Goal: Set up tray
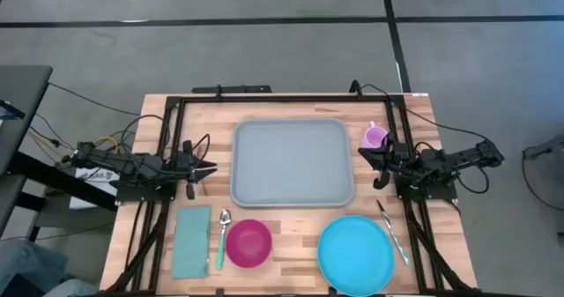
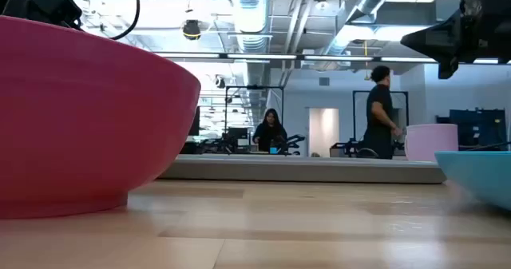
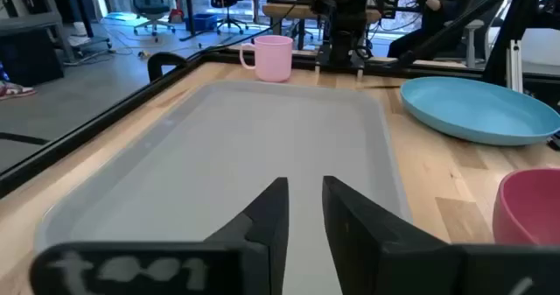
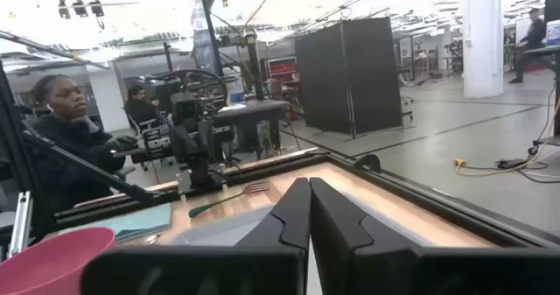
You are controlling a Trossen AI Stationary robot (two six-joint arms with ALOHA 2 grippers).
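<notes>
- The tray (image 1: 292, 163) lies flat at the middle of the tabletop (image 1: 291, 253), toward the far edge, nothing on it; grey-blue, rounded corners, low raised rim.
- I judge it stiff moulded plastic: light, smooth, likely to slide if pushed. The rim is the only place I could pinch; the flat floor offers no hold. A one-sided lift would probably tip it.
- Left gripper (image 1: 204, 170) waits just beside the tray's left short edge; from its wrist view the fingers (image 3: 267, 221) stand slightly parted, nothing between them.
- Right gripper (image 1: 377, 159) waits just beside the right short edge; the fingers (image 4: 293, 212) are pressed together, holding nothing.
- A pink cup (image 1: 374, 137) stands near the tray's far right corner, close to the right gripper.
- Nearer me, in a row: teal napkin (image 1: 191, 241), spoon (image 1: 222, 239), magenta bowl (image 1: 248, 243), blue plate (image 1: 355, 253), and a utensil (image 1: 393, 233) to the right of the plate, type not clear.
- All of these remain off the tray; I judge loading not begun.
- People (image 2: 382, 113) show in the room behind; another is right beside the tabletop's near left corner.
</notes>
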